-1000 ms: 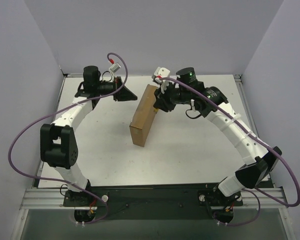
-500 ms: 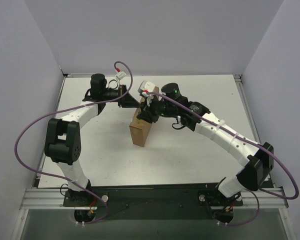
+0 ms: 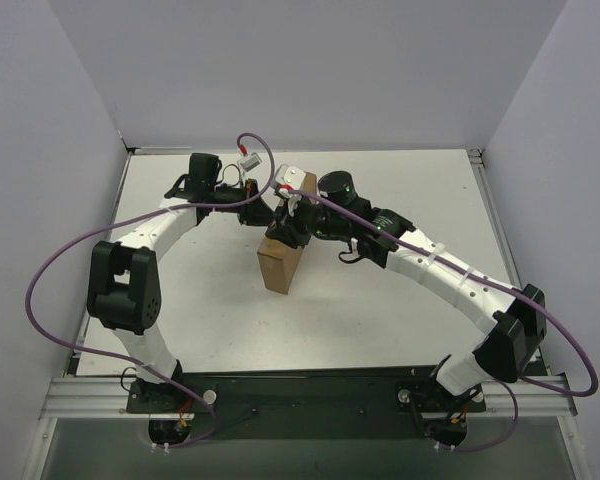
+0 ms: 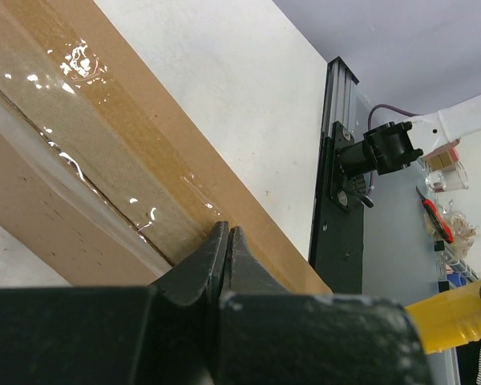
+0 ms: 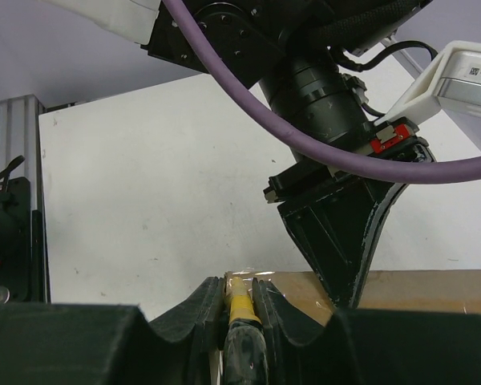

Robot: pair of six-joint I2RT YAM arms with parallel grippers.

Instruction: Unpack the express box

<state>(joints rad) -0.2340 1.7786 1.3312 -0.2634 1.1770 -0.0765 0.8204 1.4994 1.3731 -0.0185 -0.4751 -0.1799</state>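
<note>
The express box (image 3: 280, 265), brown cardboard with clear tape on its seam, stands on a long edge mid-table. My left gripper (image 3: 263, 212) is shut and empty, its tips resting on the taped seam at the box's near end; in the left wrist view the tips (image 4: 227, 233) touch the box (image 4: 104, 136). My right gripper (image 3: 286, 228) is shut on a small yellow utility knife (image 5: 242, 309). It holds the knife over the top near corner of the box (image 5: 417, 290). The knife tip touches the taped edge, beside the left gripper's fingers (image 5: 337, 233).
The white table (image 3: 380, 300) has grey walls at the left, back and right. A black rail (image 3: 300, 385) with both arm bases runs along the near edge. Purple cables (image 3: 40, 290) loop beside each arm. Clutter (image 4: 437, 216) lies beyond the table edge in the left wrist view.
My left gripper has come down onto the near end of the box. My right gripper, with the knife, has moved left and back over the box's top near corner.
</note>
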